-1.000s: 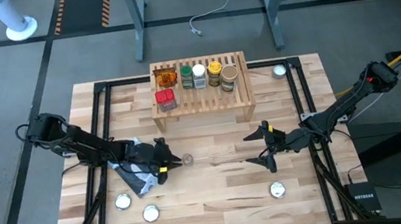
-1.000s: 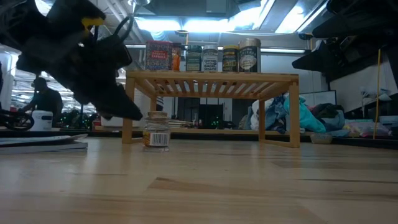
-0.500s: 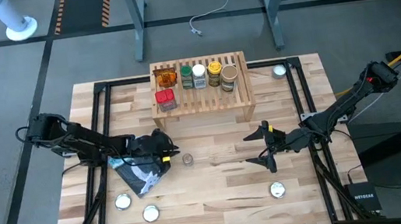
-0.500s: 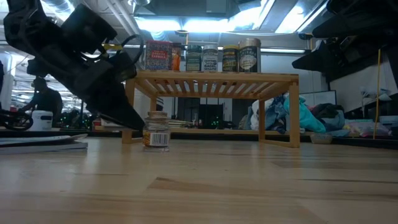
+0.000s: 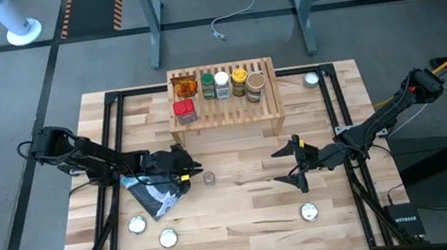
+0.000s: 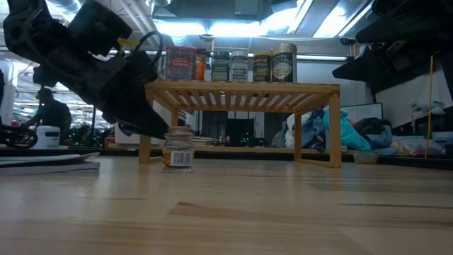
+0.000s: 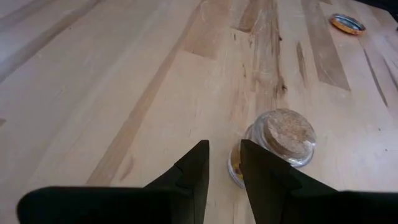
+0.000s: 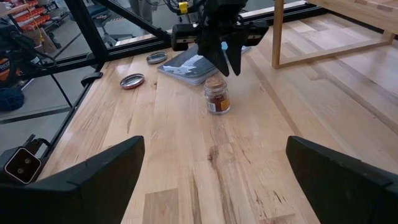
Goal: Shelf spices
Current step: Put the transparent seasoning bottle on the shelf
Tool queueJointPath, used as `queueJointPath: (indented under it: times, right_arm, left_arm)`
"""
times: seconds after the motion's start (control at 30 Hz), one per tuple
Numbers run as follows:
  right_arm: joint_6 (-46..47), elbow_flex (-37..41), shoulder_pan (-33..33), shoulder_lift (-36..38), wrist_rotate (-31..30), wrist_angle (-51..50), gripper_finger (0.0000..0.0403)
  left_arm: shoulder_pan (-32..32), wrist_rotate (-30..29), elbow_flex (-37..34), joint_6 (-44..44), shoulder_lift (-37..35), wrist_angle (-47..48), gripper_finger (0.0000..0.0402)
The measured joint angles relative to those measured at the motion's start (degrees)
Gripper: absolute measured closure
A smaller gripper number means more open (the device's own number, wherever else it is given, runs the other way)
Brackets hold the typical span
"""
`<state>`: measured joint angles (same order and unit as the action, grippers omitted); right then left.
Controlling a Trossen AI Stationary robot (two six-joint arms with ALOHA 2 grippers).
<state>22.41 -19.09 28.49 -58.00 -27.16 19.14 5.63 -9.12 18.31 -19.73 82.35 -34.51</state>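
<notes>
A small clear jar with a cork lid [image 5: 209, 178] stands upright on the table in front of the shelf; it also shows in the low view [image 6: 178, 149] and the left wrist view [image 7: 278, 140]. My left gripper [image 5: 188, 174] hangs just left of the jar's lid, slanting down, its fingers close together with only a narrow slit between them [image 7: 224, 163]. I see no touch. My right gripper [image 5: 292, 165] is open and empty at the table's right. The light-wood shelf [image 5: 226, 111] carries the orange packet, several lidded jars [image 5: 230, 80] and the red tin [image 5: 185, 110].
A blue-and-white pouch [image 5: 157, 197] lies under my left arm. Flat silver discs lie at the near left [image 5: 138, 225], [image 5: 167, 237], near right [image 5: 309, 212] and far right [image 5: 312, 79]. Bare wood lies between the two grippers [image 5: 249, 183].
My left gripper has swung a little toward the table's far edge, its tips staying beside the jar's lid. The jar has not moved.
</notes>
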Motion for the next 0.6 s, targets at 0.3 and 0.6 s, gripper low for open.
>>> queueJointPath:
  times: [0.3, 0.6]
  right_arm:
    - [0.0, 0.0, -0.02, 0.0, 0.0, 0.0, 0.0006]
    - [0.02, 0.0, 0.0, 0.0, 0.0, 0.0, 0.0006]
  left_arm:
    - [0.39, 2.79, 0.0, -1.07, 0.0, -0.74, 0.0318]
    - [3.62, 2.81, 0.0, -3.03, 0.0, -0.95, 0.0318]
